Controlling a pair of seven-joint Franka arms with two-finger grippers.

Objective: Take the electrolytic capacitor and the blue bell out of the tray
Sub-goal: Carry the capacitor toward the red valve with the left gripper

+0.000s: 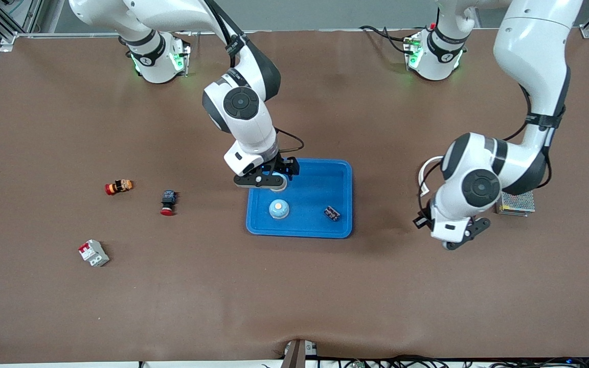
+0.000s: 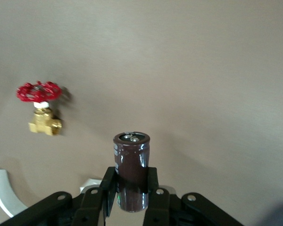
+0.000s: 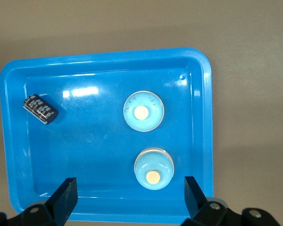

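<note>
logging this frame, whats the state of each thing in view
right gripper: open, over the tray
left gripper: shut on capacitor, over bare table
capacitor: upright in the left gripper
tray: on the table, holds two bells and a small dark part
two bells: dome up, side by side
small dark part: lying in the tray
valve: on the table

two bells [image 3: 144, 111] and small dark part in tray [image 1: 325, 176]
</note>
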